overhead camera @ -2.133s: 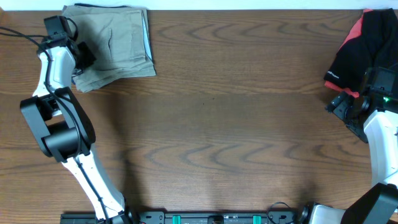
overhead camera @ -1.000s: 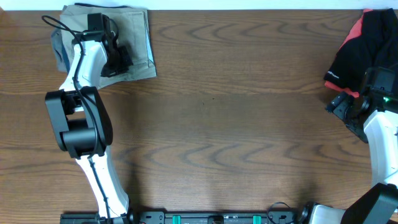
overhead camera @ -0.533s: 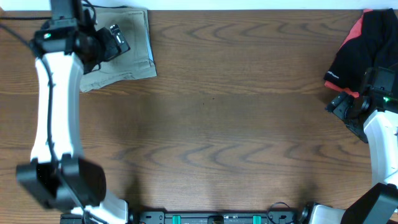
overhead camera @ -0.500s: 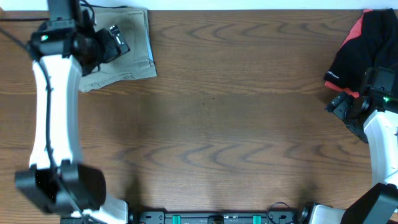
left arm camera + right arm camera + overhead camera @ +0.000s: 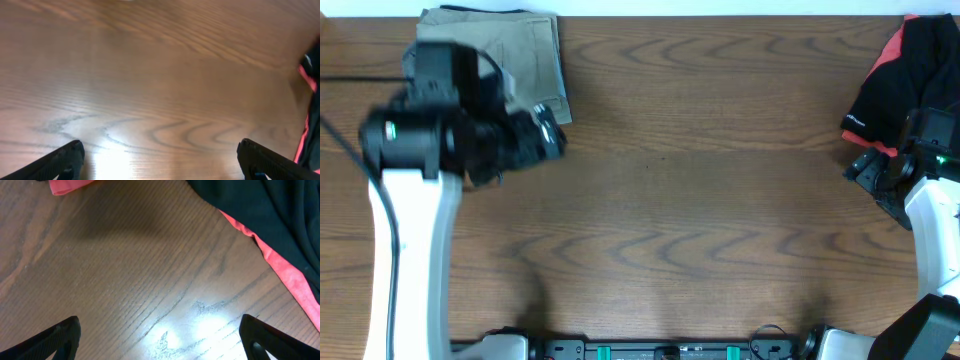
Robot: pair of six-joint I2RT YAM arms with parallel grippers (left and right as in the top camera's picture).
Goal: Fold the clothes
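The clothes (image 5: 515,50) are a folded khaki bundle at the far left corner of the table, with the near edge hidden under my left arm. My left gripper (image 5: 548,138) is raised and blurred just in front of the bundle's near right corner, apart from it. In the left wrist view the left gripper (image 5: 160,150) is open, and only bare wood shows between its fingers (image 5: 65,160). My right gripper (image 5: 860,165) hangs at the right edge. It is open over bare wood in the right wrist view (image 5: 160,325), holding nothing.
A black garment with red trim (image 5: 905,65) lies crumpled at the far right corner, just beyond the right gripper, and fills the upper right of the right wrist view (image 5: 260,210). It also shows at the right edge of the left wrist view (image 5: 312,125). The wooden table (image 5: 700,200) stretches between the arms.
My left gripper opened and let go of the khaki clothes, then rose and swung toward the near right, off the bundle. The right arm has not moved.
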